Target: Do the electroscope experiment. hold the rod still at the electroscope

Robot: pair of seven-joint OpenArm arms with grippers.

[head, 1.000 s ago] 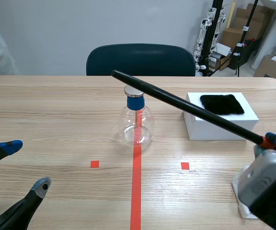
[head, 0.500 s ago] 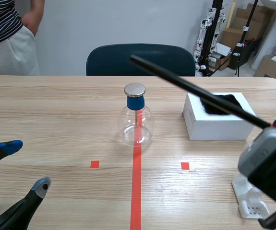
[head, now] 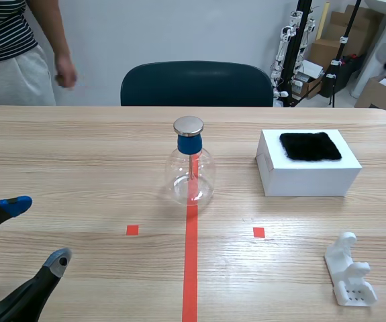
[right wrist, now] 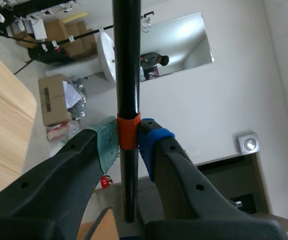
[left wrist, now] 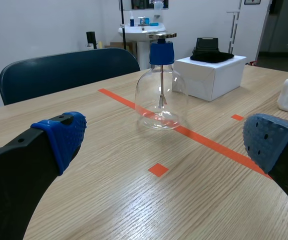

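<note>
Rod (right wrist: 125, 75) x1 in right jaws; electroscope (head: 191, 168) x1

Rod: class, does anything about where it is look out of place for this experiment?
Yes. The rod is clamped in the right gripper but aimed at a wall; the scene view shows no rod at the electroscope.

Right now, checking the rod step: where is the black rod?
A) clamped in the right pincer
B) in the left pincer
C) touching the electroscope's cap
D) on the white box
A: the right wrist view shows the black rod clamped at its orange band in the right pincer; the electroscope stands untouched.
</note>
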